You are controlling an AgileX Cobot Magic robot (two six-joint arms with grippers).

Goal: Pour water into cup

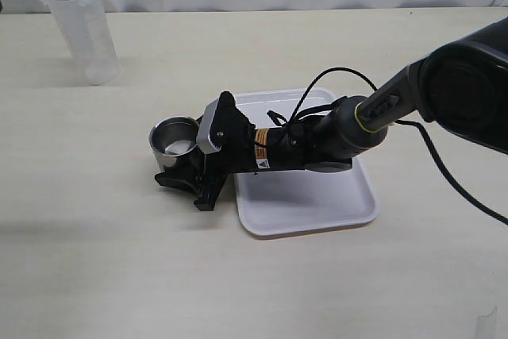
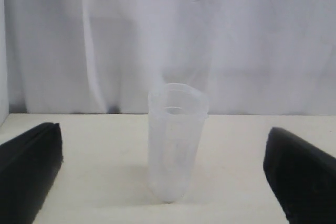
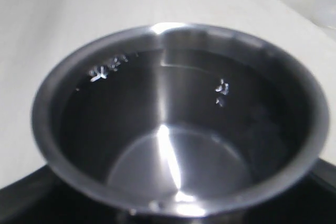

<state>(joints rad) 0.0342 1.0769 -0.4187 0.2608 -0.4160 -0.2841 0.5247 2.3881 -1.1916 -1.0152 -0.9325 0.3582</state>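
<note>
The steel cup (image 1: 175, 139) stands on the table just left of the white tray. Clear water (image 1: 181, 147) fills it to near its rim and also shows in the right wrist view (image 3: 178, 166). My right gripper (image 1: 176, 163) reaches across the tray and holds the cup (image 3: 173, 51) low on its sides; its black fingers (image 3: 47, 198) hug the wall. My left gripper (image 2: 165, 174) is open and wide, facing the upright translucent beaker (image 2: 176, 145), which stands apart between the fingers (image 2: 29, 171). The left gripper is out of the exterior view.
The white tray (image 1: 317, 204) lies under my right arm, right of the cup. The beaker (image 1: 79, 29) stands at the far left of the table, near a white curtain. A black cable loops over the right arm.
</note>
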